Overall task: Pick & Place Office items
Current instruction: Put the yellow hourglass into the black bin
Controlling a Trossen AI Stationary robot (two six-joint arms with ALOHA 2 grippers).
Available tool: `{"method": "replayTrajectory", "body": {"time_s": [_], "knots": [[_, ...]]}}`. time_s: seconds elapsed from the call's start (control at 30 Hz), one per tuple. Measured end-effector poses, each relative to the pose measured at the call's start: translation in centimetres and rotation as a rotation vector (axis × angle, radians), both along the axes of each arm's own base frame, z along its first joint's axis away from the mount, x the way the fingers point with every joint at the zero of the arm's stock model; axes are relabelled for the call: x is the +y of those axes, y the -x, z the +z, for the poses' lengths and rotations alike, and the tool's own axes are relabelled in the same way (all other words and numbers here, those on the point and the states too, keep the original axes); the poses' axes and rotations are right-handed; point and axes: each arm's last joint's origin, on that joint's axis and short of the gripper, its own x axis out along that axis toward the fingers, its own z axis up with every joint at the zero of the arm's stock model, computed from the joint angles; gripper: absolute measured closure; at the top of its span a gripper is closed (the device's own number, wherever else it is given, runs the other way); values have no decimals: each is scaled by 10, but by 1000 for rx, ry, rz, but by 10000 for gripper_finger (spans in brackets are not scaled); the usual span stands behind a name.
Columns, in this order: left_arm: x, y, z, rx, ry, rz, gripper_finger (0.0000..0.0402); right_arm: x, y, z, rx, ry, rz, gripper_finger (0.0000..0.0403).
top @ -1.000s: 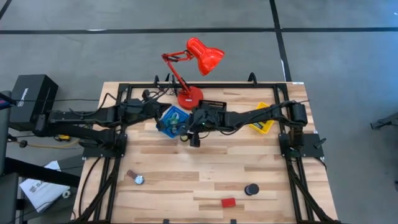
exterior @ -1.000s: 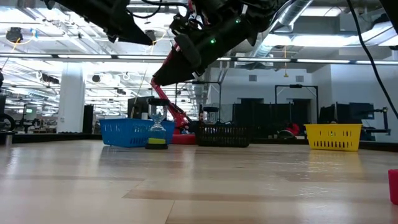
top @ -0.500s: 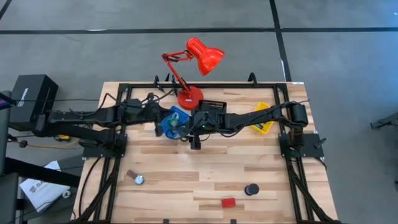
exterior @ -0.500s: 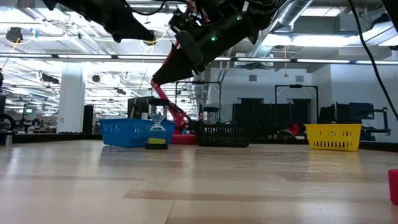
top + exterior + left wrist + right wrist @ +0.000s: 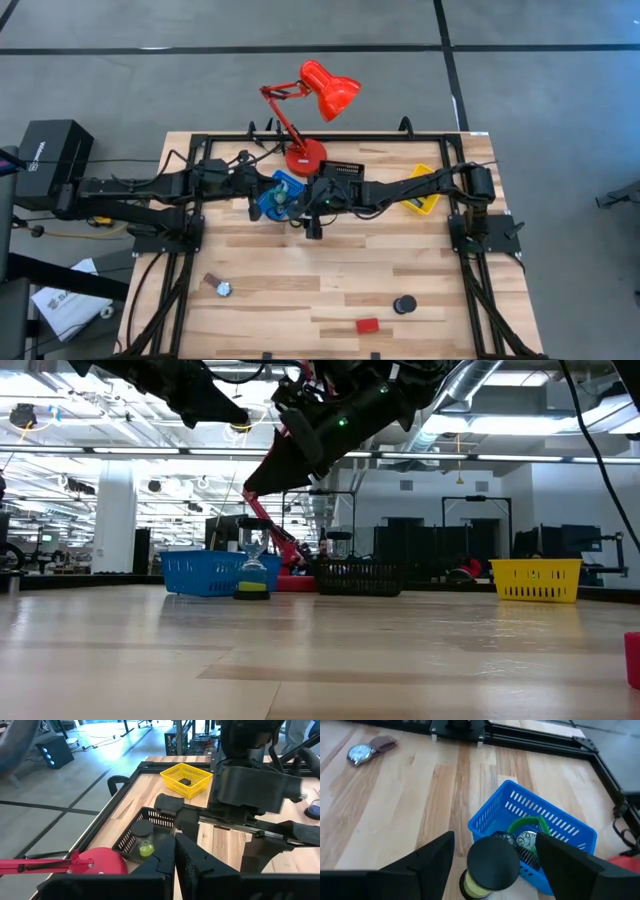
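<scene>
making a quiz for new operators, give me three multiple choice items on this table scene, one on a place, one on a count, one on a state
1. Where does the wristwatch lie?
A. in the yellow basket
B. on the bare wood at the table's near left
C. under the lamp

2. How many baskets are on the table?
A. one
B. two
C. three

3. How are the right gripper fingers?
A. spread open
B. shut
C. out of sight

Answers: 1 B, it lies on bare boards. 2 C, blue basket, black basket and yellow basket. 3 A, its fingers stand apart either side of the black-capped jar.
</scene>
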Motion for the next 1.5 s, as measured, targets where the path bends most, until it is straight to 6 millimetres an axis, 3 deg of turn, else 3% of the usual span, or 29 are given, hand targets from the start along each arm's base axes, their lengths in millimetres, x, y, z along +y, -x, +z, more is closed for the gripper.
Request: {"method": "replayTrajectory", "body": {"time_s": [0.2,0.77,1.5], "knots": [[0,0,0,0,0,0,399,-8,-1,2,-38,-99,-80,131],[0,0,0,-1,0,1,399,-12,-16,-36,-42,-143,-116,131],[0,0,0,0,0,1,399,-12,-11,-29,-13,-171,-81,131]]}}
